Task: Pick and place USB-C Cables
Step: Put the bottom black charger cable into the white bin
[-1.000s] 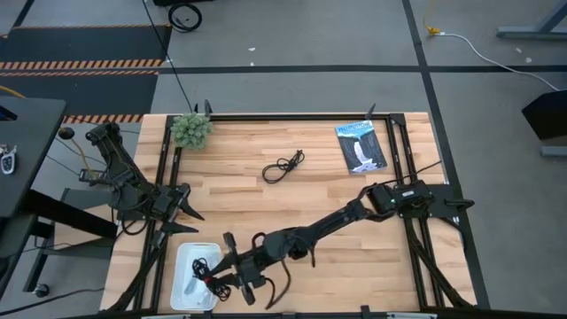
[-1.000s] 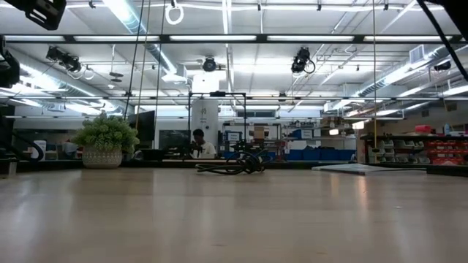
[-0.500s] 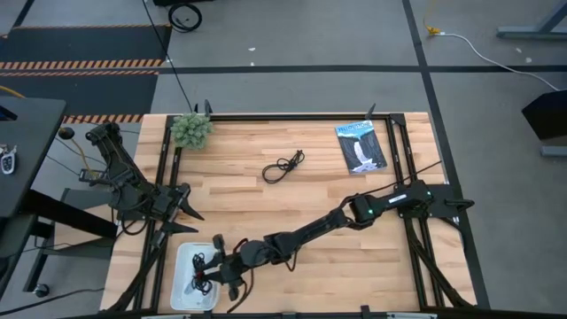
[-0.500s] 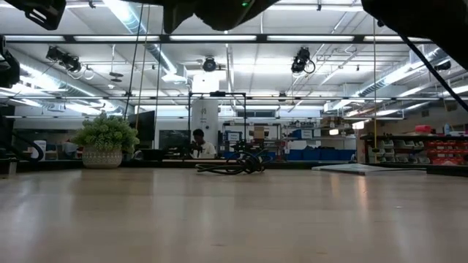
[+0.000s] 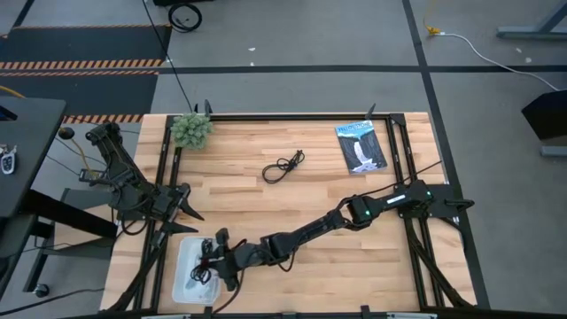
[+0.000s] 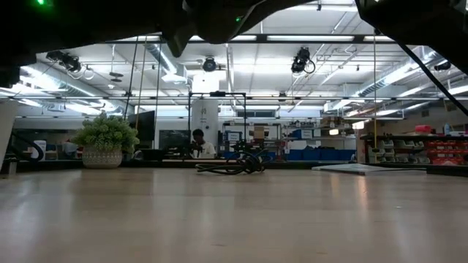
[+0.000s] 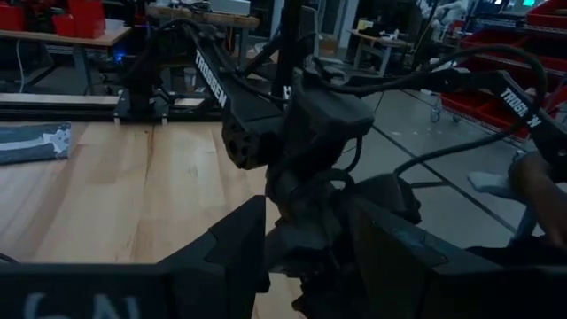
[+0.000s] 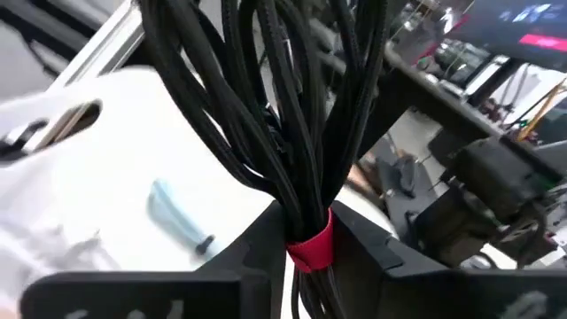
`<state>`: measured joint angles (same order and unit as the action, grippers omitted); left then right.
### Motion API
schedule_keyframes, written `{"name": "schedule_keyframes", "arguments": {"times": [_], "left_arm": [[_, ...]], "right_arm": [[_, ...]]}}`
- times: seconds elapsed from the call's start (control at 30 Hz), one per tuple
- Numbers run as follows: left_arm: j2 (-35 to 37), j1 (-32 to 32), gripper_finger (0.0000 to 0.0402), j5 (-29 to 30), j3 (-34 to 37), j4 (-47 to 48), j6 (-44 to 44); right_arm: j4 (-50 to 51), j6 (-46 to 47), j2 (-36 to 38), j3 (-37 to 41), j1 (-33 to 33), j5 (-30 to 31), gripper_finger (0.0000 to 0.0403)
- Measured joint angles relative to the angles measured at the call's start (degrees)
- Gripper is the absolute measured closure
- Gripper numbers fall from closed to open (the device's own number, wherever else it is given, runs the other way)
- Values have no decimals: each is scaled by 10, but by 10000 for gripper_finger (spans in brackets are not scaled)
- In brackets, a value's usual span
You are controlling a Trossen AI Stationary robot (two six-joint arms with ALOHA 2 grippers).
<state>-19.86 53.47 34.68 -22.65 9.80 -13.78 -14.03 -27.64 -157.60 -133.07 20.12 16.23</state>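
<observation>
My right gripper [image 5: 218,258] reaches across the near side of the table and is over the white tray [image 5: 182,288] at the near-left corner. It is shut on a coiled black USB-C cable [image 8: 292,106]. In the right wrist view a pale blue-grey cable [image 8: 179,213] lies in the tray [image 8: 106,213]. A second black cable [image 5: 283,166] lies flat mid-table and also shows in the low view [image 6: 228,167]. My left gripper [image 7: 310,266] waits open at the table's left edge [image 5: 180,206]. My right gripper pinches the black cable bundle between its two fingers at the red tie [image 8: 311,251] that binds the coil. The fingers come from the table's right, slanting down. The loops [image 8: 266,80] reach out past the fingertips over the tray; whether they touch it, I cannot tell.
A blue-and-white flat packet [image 5: 361,146] lies at the far right of the table. A small potted plant [image 5: 191,129] stands at the far-left corner. The right arm [image 5: 310,232] spans the near half of the table. Bare wood lies between the mid-table cable and the packet.
My right gripper has moved down, carrying the black cable lower over the tray. The arm has stretched out further, and it now darkens the top of the low view.
</observation>
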Motion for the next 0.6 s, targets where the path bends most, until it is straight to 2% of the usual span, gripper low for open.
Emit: {"name": "schedule_keyframes", "arguments": {"times": [0.4,0.6], "left_arm": [[0,0,230,0,0,0,-1],[0,0,230,0,0,0,-1]], "right_arm": [[36,26,0,0,1,-8,245],[60,39,11,1,8,-11,221]]}}
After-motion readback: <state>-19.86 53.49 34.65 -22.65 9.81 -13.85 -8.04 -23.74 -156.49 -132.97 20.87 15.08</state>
